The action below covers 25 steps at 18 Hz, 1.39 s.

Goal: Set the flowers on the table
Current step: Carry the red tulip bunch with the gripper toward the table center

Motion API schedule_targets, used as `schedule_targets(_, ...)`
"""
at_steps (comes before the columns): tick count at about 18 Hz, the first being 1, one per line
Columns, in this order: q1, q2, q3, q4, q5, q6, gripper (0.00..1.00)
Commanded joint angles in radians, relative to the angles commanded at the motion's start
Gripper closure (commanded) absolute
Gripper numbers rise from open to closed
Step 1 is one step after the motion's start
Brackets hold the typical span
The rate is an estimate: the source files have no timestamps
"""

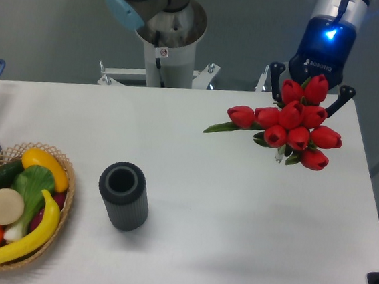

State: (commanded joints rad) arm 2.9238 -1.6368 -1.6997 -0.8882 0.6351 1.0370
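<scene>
Wicker basket (60, 227) of produce sits nearest you, dark cylinder (124, 196) beside it. Your gripper (310, 93) pinches the flowers (297, 125), held above the table (235, 220), far right.

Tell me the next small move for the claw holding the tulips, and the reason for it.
Probably lower straight down. The claw appears to grip the flowers with the red buds fanned out in front of it, seemingly above the table, and the white surface beneath them looks bare, well away from the dark cylinder.
</scene>
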Motion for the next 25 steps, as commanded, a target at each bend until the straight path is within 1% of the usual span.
schedule_targets(4,0.000,0.002,0.002,0.000,0.017,-0.002,0.62)
schedule_targets(7,-0.005,0.014,0.000,0.000,0.103,-0.002,0.61)
schedule_targets(10,-0.009,0.028,-0.003,-0.002,0.139,-0.003,0.62)
schedule_targets(11,-0.011,0.034,-0.003,-0.005,0.168,-0.006,0.62)
schedule_targets(13,-0.017,0.046,-0.003,-0.011,0.265,-0.009,0.62)
schedule_targets(15,-0.046,0.049,-0.002,-0.032,0.333,-0.009,0.62)
schedule_targets(17,-0.073,0.055,-0.002,-0.041,0.437,-0.005,0.62)
schedule_targets(21,-0.152,0.038,-0.002,-0.054,0.607,0.006,0.62)
schedule_targets(25,-0.224,0.003,-0.011,-0.057,0.765,0.041,0.61)
